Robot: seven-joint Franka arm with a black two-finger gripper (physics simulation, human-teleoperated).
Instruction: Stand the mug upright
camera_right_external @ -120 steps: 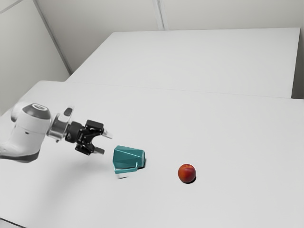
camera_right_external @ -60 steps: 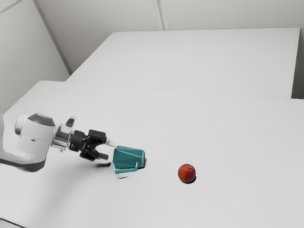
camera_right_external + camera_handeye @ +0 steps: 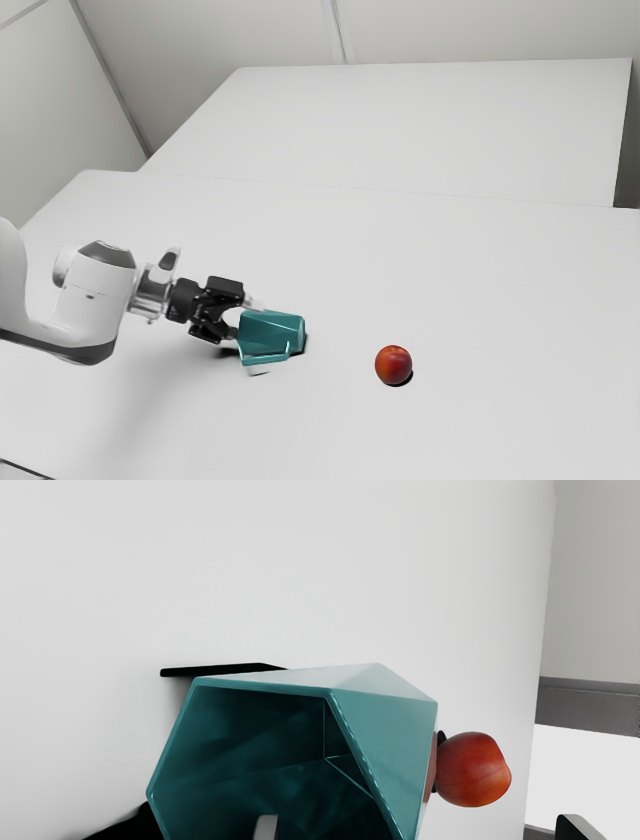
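The teal mug (image 3: 270, 333) lies on its side on the table, its mouth facing the gripper (image 3: 246, 318) and its handle toward the exterior view's bottom. My gripper is at the mouth, fingers apart. In the wrist view the faceted mug (image 3: 385, 720) shows its dark inside; one fingertip of the gripper (image 3: 417, 827) appears in front of the opening, and the other stands outside the mug's wall. The two fingers do not both touch the mug. Whether the first tip is inside the mouth I cannot tell.
A red, round fruit (image 3: 393, 365) rests on the table (image 3: 450, 270) beyond the mug's base, toward the exterior view's right. In the wrist view the fruit (image 3: 472, 770) appears just past the mug. A second white surface (image 3: 420, 125) stands behind the table.
My gripper has moved toward the exterior view's right and slightly down, from short of the mug to its mouth. The mug and the fruit have stayed where they were.
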